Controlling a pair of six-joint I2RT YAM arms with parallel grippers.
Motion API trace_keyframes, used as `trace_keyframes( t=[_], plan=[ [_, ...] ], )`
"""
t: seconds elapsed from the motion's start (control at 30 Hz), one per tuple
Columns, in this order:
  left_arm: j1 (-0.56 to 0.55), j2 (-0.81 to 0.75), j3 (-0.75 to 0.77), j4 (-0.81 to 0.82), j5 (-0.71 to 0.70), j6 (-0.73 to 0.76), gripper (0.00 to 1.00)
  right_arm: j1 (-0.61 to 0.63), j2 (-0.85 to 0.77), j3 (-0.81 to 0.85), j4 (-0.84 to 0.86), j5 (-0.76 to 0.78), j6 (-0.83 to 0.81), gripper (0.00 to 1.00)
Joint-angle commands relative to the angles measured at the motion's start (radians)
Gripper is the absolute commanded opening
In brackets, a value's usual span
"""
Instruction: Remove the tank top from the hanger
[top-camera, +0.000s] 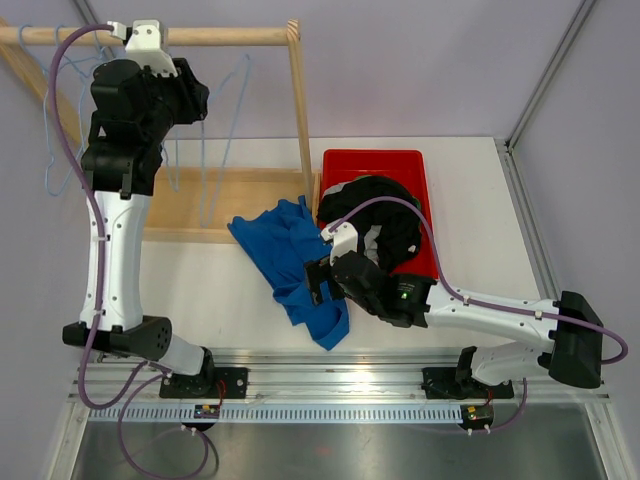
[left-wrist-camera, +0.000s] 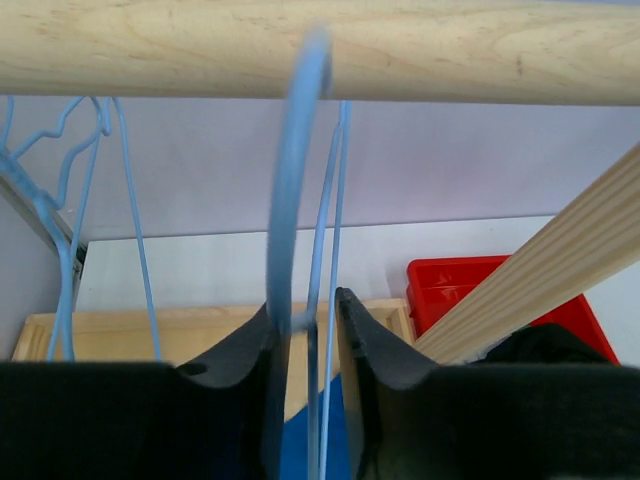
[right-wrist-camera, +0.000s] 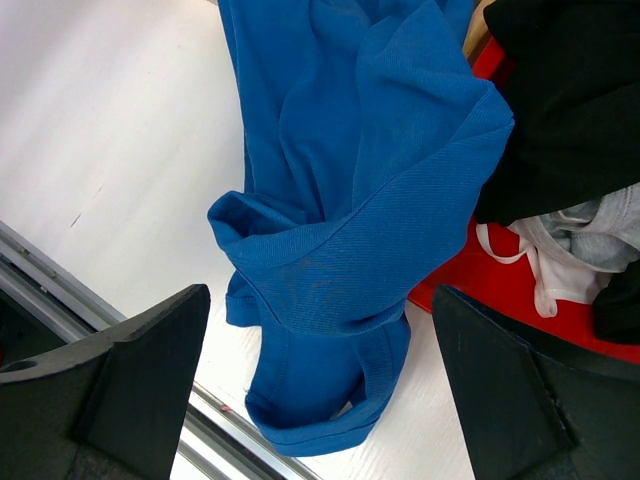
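Blue hanger hook (left-wrist-camera: 293, 150) between left fingers (left-wrist-camera: 240, 360), slightly parted, arm (top-camera: 115, 230) raised | right fingers (right-wrist-camera: 130, 380) wide, low over tank top (right-wrist-camera: 350, 180)

Matt blue fine-knit cloth tank top (right-wrist-camera: 340, 180) beside glossy red plastic bin (top-camera: 375, 162), soft black cloth (top-camera: 395, 215) inside the bin, smooth thin blue wire hanger (left-wrist-camera: 288, 200), pale bare-grained wooden rail (left-wrist-camera: 450, 50), smooth white table (top-camera: 200, 290)
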Motion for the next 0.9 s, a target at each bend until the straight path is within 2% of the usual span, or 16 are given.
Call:
trace_keyframes(
  t=[0.0,0.17,0.2,0.33,0.57,0.73,0.77,0.87],
  plan=[
    [-0.007,-0.098,-0.026,0.062,0.006,-0.009,0.48,-0.002,0.000,0.003,0.025,0.015,0.016,0.99],
    [-0.008,-0.174,-0.083,0.101,-0.037,-0.016,0.97,-0.002,0.006,0.011,0.025,0.007,0.015,1.00],
    [-0.008,-0.186,-0.091,0.102,-0.042,-0.017,0.99,-0.002,0.006,0.011,0.023,0.007,0.015,0.99],
    [-0.010,-0.267,-0.195,0.171,-0.052,-0.007,0.99,0.000,0.003,0.009,0.029,0.010,0.016,1.00],
    [-0.034,-0.293,-0.232,0.164,-0.016,-0.012,0.99,-0.002,0.000,0.020,0.020,0.013,0.015,1.00],
    [-0.131,-0.312,-0.278,0.164,-0.055,0.039,0.99,0.000,0.006,0.020,0.022,0.015,0.016,1.00],
    [-0.149,-0.318,-0.292,0.164,-0.109,0.048,0.99,-0.002,0.008,0.019,0.020,0.015,0.016,0.99],
    [-0.205,-0.355,-0.369,0.176,-0.147,0.075,0.99,-0.002,0.011,0.017,0.023,0.013,0.018,1.00]
  ],
)
